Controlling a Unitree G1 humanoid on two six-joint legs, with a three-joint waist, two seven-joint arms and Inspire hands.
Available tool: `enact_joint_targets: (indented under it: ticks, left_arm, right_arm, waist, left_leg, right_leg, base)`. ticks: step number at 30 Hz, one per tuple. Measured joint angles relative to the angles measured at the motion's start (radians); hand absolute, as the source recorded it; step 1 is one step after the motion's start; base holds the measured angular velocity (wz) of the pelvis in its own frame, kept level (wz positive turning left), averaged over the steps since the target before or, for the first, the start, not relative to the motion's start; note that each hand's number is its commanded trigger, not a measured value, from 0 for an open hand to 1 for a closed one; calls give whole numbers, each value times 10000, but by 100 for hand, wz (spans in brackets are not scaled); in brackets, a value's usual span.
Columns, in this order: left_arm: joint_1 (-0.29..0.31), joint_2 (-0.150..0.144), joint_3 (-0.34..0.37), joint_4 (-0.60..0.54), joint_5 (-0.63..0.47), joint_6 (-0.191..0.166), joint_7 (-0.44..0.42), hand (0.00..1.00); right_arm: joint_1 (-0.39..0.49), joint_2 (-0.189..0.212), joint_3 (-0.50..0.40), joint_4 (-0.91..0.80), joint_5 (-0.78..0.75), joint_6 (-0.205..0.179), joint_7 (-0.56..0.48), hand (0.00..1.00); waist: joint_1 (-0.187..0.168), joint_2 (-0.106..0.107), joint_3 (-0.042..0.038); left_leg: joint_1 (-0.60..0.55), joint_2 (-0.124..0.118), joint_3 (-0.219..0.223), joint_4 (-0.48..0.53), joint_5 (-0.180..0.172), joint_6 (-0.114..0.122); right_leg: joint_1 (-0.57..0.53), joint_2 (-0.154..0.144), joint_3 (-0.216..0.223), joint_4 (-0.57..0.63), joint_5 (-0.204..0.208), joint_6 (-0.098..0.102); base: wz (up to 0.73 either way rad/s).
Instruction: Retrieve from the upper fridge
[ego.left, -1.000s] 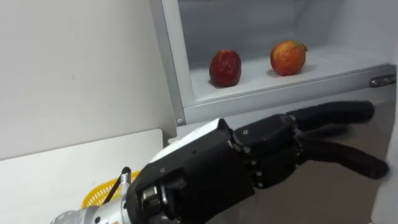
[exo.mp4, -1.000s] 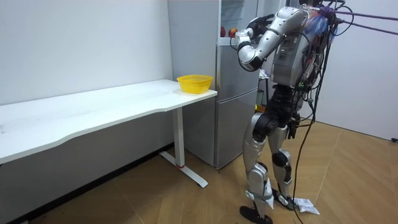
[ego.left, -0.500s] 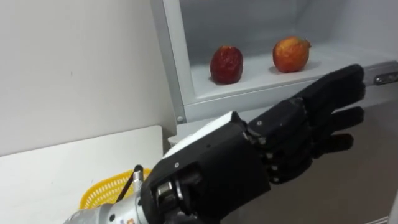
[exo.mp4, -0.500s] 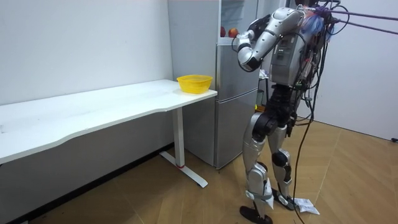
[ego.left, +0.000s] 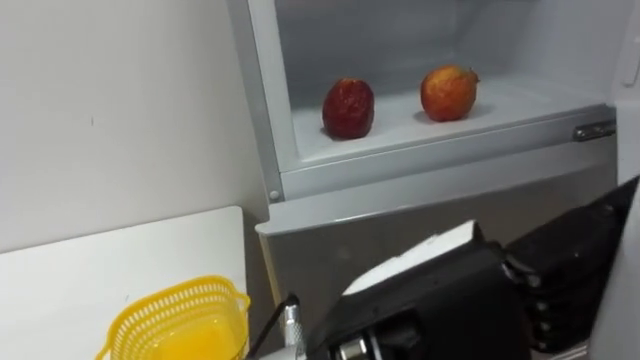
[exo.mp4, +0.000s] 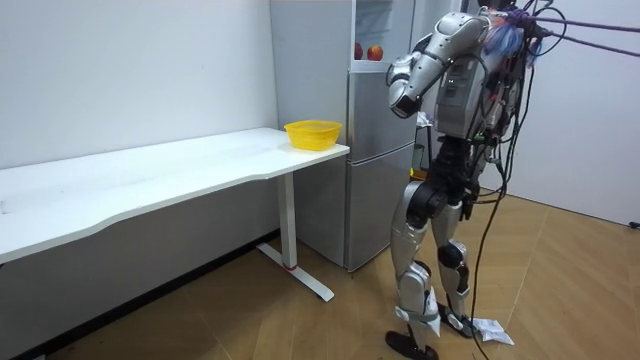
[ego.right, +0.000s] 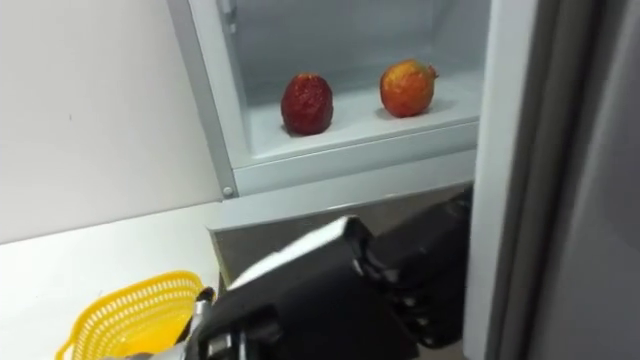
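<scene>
Fruit on the fridge shelf, hand low

Fruit lies well above the fingers (ego.left: 575, 255): a red fruit (ego.left: 349, 108) and an orange fruit (ego.left: 448, 92), apart, on the upper fridge shelf (ego.left: 400, 138). The left hand (ego.left: 440, 300) hangs before the lower door; whether its fingers are apart I cannot tell. A basket (ego.left: 175, 325) sits on the worktop (ego.left: 100, 270), left of the fingers.

Two fruits sit apart on the shelf (ego.left: 400, 138) of the upper fridge (ego.left: 262, 120), the left fruit (ego.left: 348, 107) beside the right fruit (ego.left: 448, 92). The basket (ego.left: 175, 318) stands on the counter (ego.left: 100, 265) left of the fridge. The left robot hand (ego.left: 450, 300) is below the shelf, before the lower door.
</scene>
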Motion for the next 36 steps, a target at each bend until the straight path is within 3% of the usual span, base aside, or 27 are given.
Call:
enact_joint_targets:
  ticks: [8, 11, 21, 31, 36]
  left_arm:
    - [-600, -224, -395, 71, -6, 9, -20, 0]
    - [-751, -387, -625, 72, -5, 21, -39, 0]
    - [-1060, -501, -1154, 85, 1, 59, 177, 0]
    - [-1823, -1128, -1624, 869, 4, 61, 591, 0]
    - [-1967, -1205, -1717, 909, 58, 68, 606, 0]
  right_arm:
    - [-241, -2, 432, 232, 64, 89, 81, 0]
    - [-274, -10, 558, 229, 70, 88, 101, 0]
    - [-367, -24, 563, 225, 452, 87, 138, 0]
    - [-373, -42, 716, 299, 754, 48, -260, 0]
    - [-459, -38, 706, 457, 747, -2, -410, 0]
  waist:
    - [-264, 267, 20]
    - [-278, 277, 17]
    - [-494, 271, 21]
    - [-852, 253, 34]
    - [-1125, 257, 35]
  left_leg:
    - [-177, 16, 7, 128, -1, 5]
    - [-168, 23, 19, 127, 0, 4]
    - [-103, 54, 215, 118, 0, 4]
    - [5, 91, 457, 75, -3, 7]
    - [12, 114, 553, 52, -3, 6]
  right_leg:
    - [-109, 11, 13, 8, 0, 1]
    - [-108, 15, 19, 8, 0, 1]
    - [-159, 16, 181, 26, 0, 0]
    - [-178, 33, 400, -10, 2, 5]
    - [-196, 50, 460, -20, 2, 2]
  base:
    - [1]
    - [0]
    - [-4]
    - [-6]
    - [-2]
